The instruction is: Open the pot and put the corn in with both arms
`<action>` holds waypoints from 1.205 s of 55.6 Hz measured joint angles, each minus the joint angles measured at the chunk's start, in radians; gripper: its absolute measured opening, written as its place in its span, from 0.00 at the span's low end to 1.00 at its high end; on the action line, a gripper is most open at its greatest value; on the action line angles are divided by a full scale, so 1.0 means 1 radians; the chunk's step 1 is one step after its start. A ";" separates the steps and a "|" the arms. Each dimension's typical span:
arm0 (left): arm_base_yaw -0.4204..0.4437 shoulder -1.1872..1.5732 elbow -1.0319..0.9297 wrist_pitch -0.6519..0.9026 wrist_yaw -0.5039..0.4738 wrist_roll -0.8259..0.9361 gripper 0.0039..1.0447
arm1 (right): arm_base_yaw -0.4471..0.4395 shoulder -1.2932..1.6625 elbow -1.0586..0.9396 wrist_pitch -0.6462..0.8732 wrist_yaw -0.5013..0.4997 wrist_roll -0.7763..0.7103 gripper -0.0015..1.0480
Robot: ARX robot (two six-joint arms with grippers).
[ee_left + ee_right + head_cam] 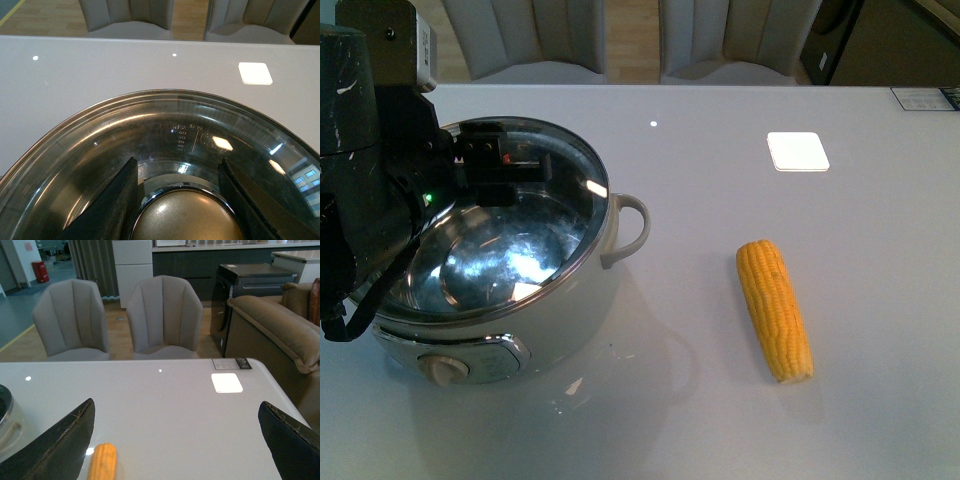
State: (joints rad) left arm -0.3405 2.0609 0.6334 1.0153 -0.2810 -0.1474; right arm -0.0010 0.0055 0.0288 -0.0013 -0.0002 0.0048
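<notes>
1. Front view: the pot (555, 310) sits lower left on the worktop (720, 130) with its glass lid (520, 240) still on. The corn (775, 310) lies well apart at right.
2. Left wrist view: the left gripper (177, 160) straddles the lid knob (187, 220), apparently to lift it; I cannot tell whether it pinches.
3. Right wrist view: the right gripper (176, 402) hangs spread and empty, with the corn at lower left, likely its target.

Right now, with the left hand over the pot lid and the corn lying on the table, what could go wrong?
1. The left hand straddles the glass lid's smooth, rounded knob. How firmly it grips is unclear, so the lid might slip and drop onto the pot.
2. The corn lies loose on the glossy table and may roll as the open right hand closes.
3. The corn sits near one finger, not centred, so a pinch could miss.
</notes>
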 joint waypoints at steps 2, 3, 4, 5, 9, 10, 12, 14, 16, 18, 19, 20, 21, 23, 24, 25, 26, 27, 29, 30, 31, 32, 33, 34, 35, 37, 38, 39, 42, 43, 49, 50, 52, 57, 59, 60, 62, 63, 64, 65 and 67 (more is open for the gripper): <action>0.000 -0.002 0.000 0.000 0.000 0.000 0.40 | 0.000 0.000 0.000 0.000 0.000 0.000 0.92; 0.000 -0.004 0.000 -0.001 0.000 0.001 0.40 | 0.000 0.000 0.000 0.000 0.000 0.000 0.92; 0.000 -0.006 -0.001 -0.003 0.000 0.001 0.40 | 0.000 0.000 0.000 0.000 0.000 0.000 0.92; 0.000 -0.008 -0.002 -0.004 0.000 0.002 0.40 | 0.000 0.000 0.000 0.000 0.000 0.000 0.92; 0.000 -0.028 -0.011 -0.016 0.005 0.001 0.40 | 0.000 0.000 0.000 0.000 0.000 0.000 0.92; 0.000 -0.036 -0.014 -0.021 0.008 0.000 0.40 | 0.000 0.000 0.000 0.000 0.000 0.000 0.92; 0.002 -0.050 -0.018 -0.031 0.011 -0.001 0.40 | 0.000 0.000 0.000 0.000 0.000 0.000 0.92; 0.002 -0.070 -0.024 -0.048 0.013 -0.001 0.40 | 0.000 0.000 0.000 0.000 0.000 0.000 0.92; 0.003 -0.085 -0.028 -0.060 0.013 -0.001 0.40 | 0.000 0.000 0.000 0.000 0.000 0.000 0.92; 0.004 -0.108 -0.032 -0.074 0.018 0.000 0.40 | 0.000 0.000 0.000 0.000 0.000 0.000 0.92; 0.005 -0.114 -0.033 -0.077 0.018 0.000 0.40 | 0.000 0.000 0.000 0.000 0.000 0.000 0.92; 0.006 -0.127 -0.033 -0.086 0.019 0.001 0.40 | 0.000 0.000 0.000 0.000 0.000 0.000 0.92; 0.007 -0.134 -0.033 -0.090 0.019 0.002 0.40 | 0.000 0.000 0.000 0.000 0.000 0.000 0.92; 0.009 -0.153 -0.033 -0.101 0.020 0.002 0.40 | 0.000 0.000 0.000 0.000 0.000 0.000 0.92; 0.011 -0.167 -0.033 -0.106 0.023 0.002 0.40 | 0.000 0.000 0.000 0.000 0.000 0.000 0.92; 0.014 -0.180 -0.033 -0.112 0.024 0.003 0.40 | 0.000 0.000 0.000 0.000 0.000 0.000 0.92; 0.015 -0.187 -0.033 -0.116 0.025 0.003 0.40 | 0.000 0.000 0.000 0.000 0.000 0.000 0.92; 0.017 -0.195 -0.033 -0.119 0.027 0.003 0.40 | 0.000 0.000 0.000 0.000 0.000 0.000 0.92; 0.022 -0.217 -0.033 -0.134 0.029 0.005 0.40 | 0.000 0.000 0.000 0.000 0.000 0.000 0.92; 0.026 -0.231 -0.033 -0.144 0.031 0.005 0.40 | 0.000 0.000 0.000 0.000 0.000 0.000 0.92; 0.031 -0.246 -0.033 -0.153 0.034 0.005 0.40 | 0.000 0.000 0.000 0.000 0.000 0.000 0.92; 0.032 -0.252 -0.033 -0.156 0.036 0.005 0.40 | 0.000 0.000 0.000 0.000 0.000 0.000 0.92; 0.039 -0.266 -0.033 -0.163 0.041 0.006 0.40 | 0.000 0.000 0.000 0.000 0.000 0.000 0.92; 0.042 -0.273 -0.033 -0.166 0.046 0.007 0.40 | 0.000 0.000 0.000 0.000 0.000 0.000 0.92; 0.048 -0.286 -0.033 -0.170 0.050 0.008 0.40 | 0.000 0.000 0.000 0.000 0.000 0.000 0.92; 0.058 -0.307 -0.033 -0.177 0.061 0.011 0.40 | 0.000 0.000 0.000 0.000 0.000 0.000 0.92; 0.067 -0.322 -0.033 -0.181 0.069 0.014 0.40 | 0.000 0.000 0.000 0.000 0.000 0.000 0.92; 0.072 -0.328 -0.033 -0.183 0.074 0.015 0.40 | 0.000 0.000 0.000 0.000 0.000 0.000 0.92; 0.099 -0.362 -0.033 -0.187 0.095 0.022 0.40 | 0.000 0.000 0.000 0.000 0.000 0.000 0.92; 0.113 -0.374 -0.033 -0.188 0.103 0.024 0.40 | 0.000 0.000 0.000 0.000 0.000 0.000 0.92; 0.197 -0.421 -0.033 -0.191 0.145 0.039 0.40 | 0.000 0.000 0.000 0.000 0.000 0.000 0.92; 0.228 -0.427 -0.033 -0.191 0.159 0.047 0.40 | 0.000 0.000 0.000 0.000 0.000 0.000 0.92; 0.271 -0.430 -0.033 -0.188 0.174 0.055 0.40 | 0.000 0.000 0.000 0.000 0.000 0.000 0.92; 0.412 -0.417 -0.034 -0.163 0.226 0.077 0.40 | 0.000 0.000 0.000 0.000 0.000 0.000 0.92; 0.470 -0.402 -0.034 -0.139 0.245 0.087 0.40 | 0.000 0.000 0.000 0.000 0.000 0.000 0.92; 0.493 -0.393 -0.034 -0.129 0.253 0.090 0.40 | 0.000 0.000 0.000 0.000 0.000 0.000 0.92; 0.527 -0.380 -0.034 -0.117 0.262 0.094 0.40 | 0.000 0.000 0.000 0.000 0.000 0.000 0.92; 0.549 -0.367 -0.034 -0.108 0.268 0.097 0.40 | 0.000 0.000 0.000 0.000 0.000 0.000 0.92; 0.582 -0.346 -0.034 -0.092 0.275 0.100 0.40 | 0.000 0.000 0.000 0.000 0.000 0.000 0.92; 0.603 -0.330 -0.032 -0.082 0.280 0.103 0.40 | 0.000 0.000 0.000 0.000 0.000 0.000 0.92; 0.653 -0.283 -0.026 -0.061 0.287 0.110 0.40 | 0.000 0.000 0.000 0.000 0.000 0.000 0.92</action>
State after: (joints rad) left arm 0.3130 1.7779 0.6079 0.9546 0.0063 -0.0372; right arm -0.0010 0.0055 0.0288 -0.0010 -0.0002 0.0048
